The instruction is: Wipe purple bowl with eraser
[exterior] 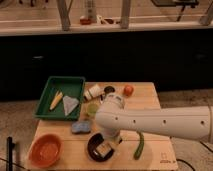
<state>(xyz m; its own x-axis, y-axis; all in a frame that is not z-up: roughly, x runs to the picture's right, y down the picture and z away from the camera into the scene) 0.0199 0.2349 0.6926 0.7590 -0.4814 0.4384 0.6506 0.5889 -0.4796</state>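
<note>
Purple and glossy, the purple bowl (97,148) is sitting on the front part of the wooden table (155,105), between the orange bowl (45,150) at the front left corner and a green bean-like vegetable (139,145) lying to its right. In this single camera view, the white arm (155,121) is reaching in from the right edge and bending down over the bowl. At its end the gripper (106,148) is hanging just above the bowl's inside, and its fingers are clamped on the eraser (103,150), a pale tan block that is sitting low in the bowl; whether it is touching the glossy surface cannot be told. Just behind the bowl, a blue-grey sponge (81,127) is lying flat on the wood. Farther back, a green tray (47,92) is holding a yellow piece and a pale wedge. An orange fruit (128,90) is resting near the table's far edge, beside a small dark metallic cup.
</note>
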